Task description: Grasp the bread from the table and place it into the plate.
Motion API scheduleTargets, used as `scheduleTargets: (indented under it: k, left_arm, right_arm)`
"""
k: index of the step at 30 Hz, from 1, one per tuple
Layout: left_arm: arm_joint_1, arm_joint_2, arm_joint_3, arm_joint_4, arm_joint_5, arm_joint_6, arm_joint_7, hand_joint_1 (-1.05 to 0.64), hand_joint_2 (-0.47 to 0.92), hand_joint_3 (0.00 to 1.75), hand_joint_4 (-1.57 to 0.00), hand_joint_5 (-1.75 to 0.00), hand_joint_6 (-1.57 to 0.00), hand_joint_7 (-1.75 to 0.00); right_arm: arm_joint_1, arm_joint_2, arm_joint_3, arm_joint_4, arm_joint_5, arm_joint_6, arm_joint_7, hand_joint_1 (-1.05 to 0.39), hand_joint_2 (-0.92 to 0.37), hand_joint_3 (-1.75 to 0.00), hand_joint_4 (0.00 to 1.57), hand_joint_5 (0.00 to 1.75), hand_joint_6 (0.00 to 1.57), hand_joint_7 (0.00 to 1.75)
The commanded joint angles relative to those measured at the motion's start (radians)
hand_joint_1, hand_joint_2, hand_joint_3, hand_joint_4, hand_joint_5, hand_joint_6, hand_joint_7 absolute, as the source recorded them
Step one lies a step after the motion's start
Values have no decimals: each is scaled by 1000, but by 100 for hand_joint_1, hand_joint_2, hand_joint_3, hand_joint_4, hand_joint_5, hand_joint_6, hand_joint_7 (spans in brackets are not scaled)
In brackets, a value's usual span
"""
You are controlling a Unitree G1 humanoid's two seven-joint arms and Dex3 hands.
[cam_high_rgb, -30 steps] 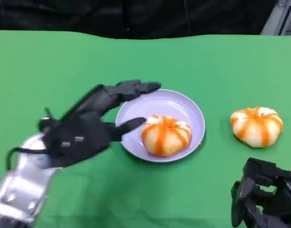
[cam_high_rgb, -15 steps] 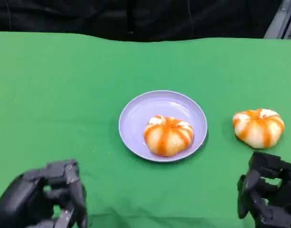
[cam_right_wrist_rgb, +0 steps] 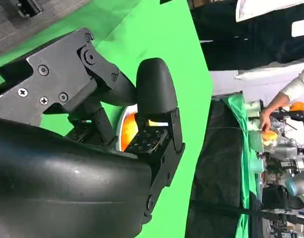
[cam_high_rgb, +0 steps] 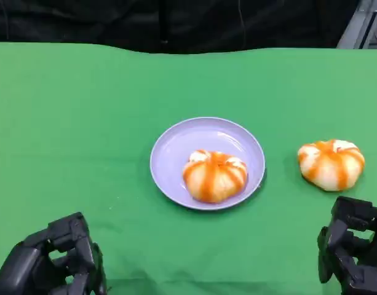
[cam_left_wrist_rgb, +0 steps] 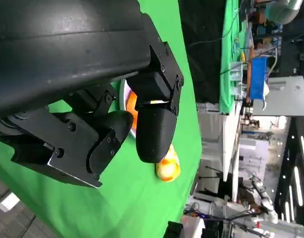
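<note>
A round bread with orange stripes lies in the lilac plate at the table's middle. A second bread of the same kind sits on the green cloth to the plate's right; it also appears past the fingers as the second bread. My left hand hovers at the near left corner, fingers curled in, holding nothing. My right hand is at the near right, just in front of the second bread, fingers curled and empty. The right wrist view shows a sliver of orange bread behind the right hand.
Green cloth covers the whole table, with a dark backdrop behind its far edge. In the right wrist view, a person's arm shows at another table far off.
My left hand has drawn back from beside the plate to the near left corner and curled its fingers. The right hand has barely moved. Both breads stay put.
</note>
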Motion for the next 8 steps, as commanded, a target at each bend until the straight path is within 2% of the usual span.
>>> scheduleTargets:
  k: [1, 8]
  left_arm:
    - [3, 7, 0, -7, 18, -3, 7, 4, 57, 128, -95, -175, -80, -175]
    - [5, 2, -3, -16, 20, 3, 11, 3, 57, 130, -94, -175, -79, -175]
  right_arm:
    - [7, -13, -12, -11, 11, 0, 5, -7, -51, -118, 93, 167, 88, 145]
    - [8, -11, -17, -7, 13, -17, 12, -9, -50, -119, 93, 167, 88, 144]
